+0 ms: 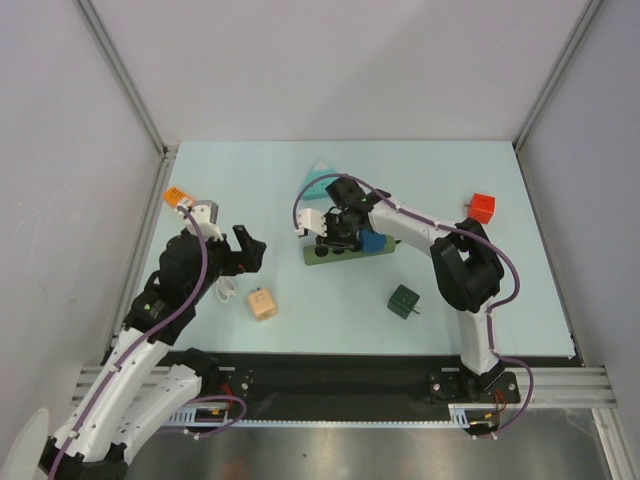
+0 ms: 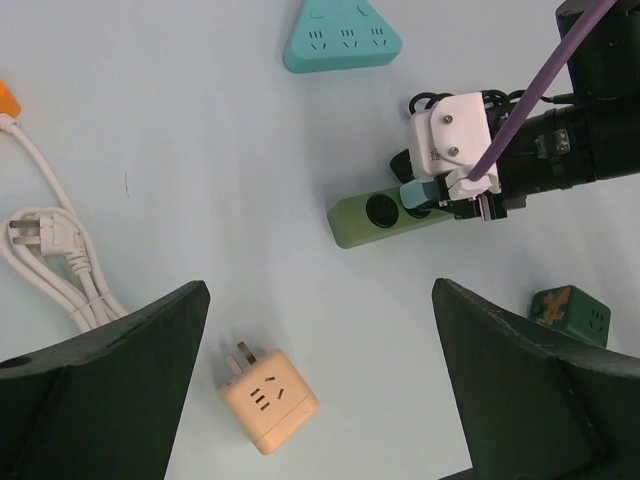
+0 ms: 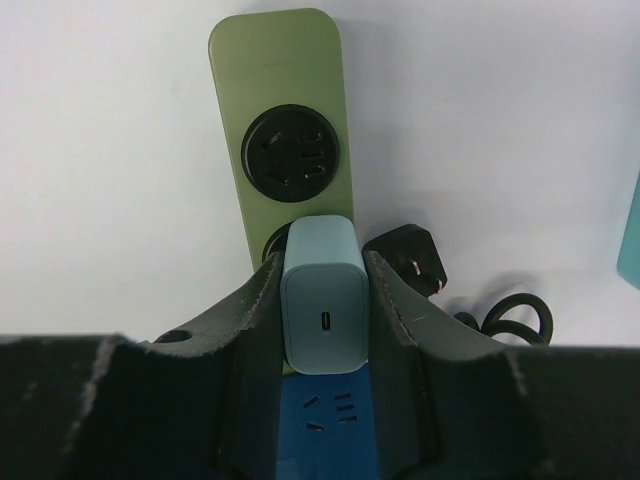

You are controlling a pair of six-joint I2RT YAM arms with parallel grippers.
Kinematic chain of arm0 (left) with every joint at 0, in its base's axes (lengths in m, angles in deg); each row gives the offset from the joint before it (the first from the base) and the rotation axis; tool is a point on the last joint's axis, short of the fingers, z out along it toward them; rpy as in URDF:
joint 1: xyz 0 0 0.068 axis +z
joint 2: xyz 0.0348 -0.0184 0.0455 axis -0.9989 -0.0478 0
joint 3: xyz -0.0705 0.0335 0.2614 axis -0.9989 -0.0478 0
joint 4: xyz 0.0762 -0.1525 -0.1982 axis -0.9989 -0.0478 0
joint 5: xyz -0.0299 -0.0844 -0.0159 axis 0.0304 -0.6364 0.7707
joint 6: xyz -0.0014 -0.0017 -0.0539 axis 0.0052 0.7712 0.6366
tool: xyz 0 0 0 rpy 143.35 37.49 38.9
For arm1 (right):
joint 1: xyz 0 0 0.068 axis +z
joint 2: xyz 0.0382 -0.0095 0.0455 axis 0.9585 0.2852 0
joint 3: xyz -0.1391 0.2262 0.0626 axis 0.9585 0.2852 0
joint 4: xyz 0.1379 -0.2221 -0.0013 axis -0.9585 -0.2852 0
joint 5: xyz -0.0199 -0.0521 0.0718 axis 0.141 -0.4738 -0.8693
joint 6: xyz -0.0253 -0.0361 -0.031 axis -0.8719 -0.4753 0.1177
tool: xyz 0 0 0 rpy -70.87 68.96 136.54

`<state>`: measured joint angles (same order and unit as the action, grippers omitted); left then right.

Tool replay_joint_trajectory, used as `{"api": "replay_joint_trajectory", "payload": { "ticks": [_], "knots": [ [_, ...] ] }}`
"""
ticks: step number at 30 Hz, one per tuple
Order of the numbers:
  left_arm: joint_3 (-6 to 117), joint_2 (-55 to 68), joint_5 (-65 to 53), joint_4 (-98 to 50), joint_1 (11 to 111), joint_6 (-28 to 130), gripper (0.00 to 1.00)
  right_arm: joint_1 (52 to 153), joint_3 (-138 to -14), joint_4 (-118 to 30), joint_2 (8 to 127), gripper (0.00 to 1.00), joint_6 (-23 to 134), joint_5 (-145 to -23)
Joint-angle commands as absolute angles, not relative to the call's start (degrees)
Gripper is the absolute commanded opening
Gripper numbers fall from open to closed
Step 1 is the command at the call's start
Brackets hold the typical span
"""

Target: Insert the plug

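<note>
A pale teal plug [image 3: 322, 300] with a small port on its back sits between the fingers of my right gripper [image 3: 322, 268], which is shut on it. The plug stands over the second round socket of the green power strip [image 3: 285, 100]; how deep it sits I cannot tell. The strip's end socket is bare. From above, the right gripper [image 1: 340, 228] hovers over the strip [image 1: 325, 254]. My left gripper [image 2: 320, 288] hangs open above the table, well left of the strip [image 2: 365, 218].
A blue cube adapter [image 3: 335, 420] sits on the strip to the right of the plug. A black plug with cord [image 3: 410, 255] lies beside the strip. Also on the table are a beige cube adapter [image 2: 268, 400], a dark green cube [image 1: 404, 300], a red cube [image 1: 483, 207], a teal triangular socket [image 2: 340, 38] and a white cable [image 2: 55, 255].
</note>
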<state>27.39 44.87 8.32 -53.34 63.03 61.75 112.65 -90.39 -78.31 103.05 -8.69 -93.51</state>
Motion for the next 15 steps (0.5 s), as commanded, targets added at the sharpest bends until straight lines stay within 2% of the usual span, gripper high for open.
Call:
{"api": "replay_joint_trajectory", "payload": {
  "ticks": [1, 5, 6, 8, 11, 12, 13, 15],
  "knots": [
    [27.43, 44.99, 9.09, -52.53, 63.88, 60.54, 1.00, 113.95, -85.67, -79.27, 110.65, 0.00, -2.88, -91.96],
    [27.34, 45.08, 8.91, -52.53, 63.97, 60.62, 1.00, 113.60, -84.71, -77.96, 109.69, 0.00, -2.00, -92.05],
    [27.34, 45.16, 8.91, -52.53, 63.97, 60.62, 1.00, 113.51, -84.18, -76.56, 109.16, 0.14, -2.00, -92.22],
    [27.34, 45.16, 8.82, -52.53, 63.97, 60.62, 1.00, 113.42, -83.74, -75.93, 107.93, 0.32, -2.17, -91.88],
    [27.34, 45.25, 8.82, -52.44, 64.15, 60.54, 1.00, 113.68, -84.62, -75.67, 106.52, 0.42, -2.88, -90.38],
    [27.26, 45.25, 8.74, -52.44, 64.15, 60.62, 1.00, 113.60, -84.79, -75.23, 106.26, 0.71, -2.88, -90.29],
    [27.26, 45.08, 8.56, -52.35, 64.23, 60.62, 1.00, 113.51, -85.23, -75.23, 105.91, 0.79, -2.88, -90.38],
    [27.17, 45.08, 8.38, -52.26, 64.23, 60.62, 1.00, 113.51, -86.46, -75.49, 105.11, 0.83, -3.49, -90.21]
  ]
}}
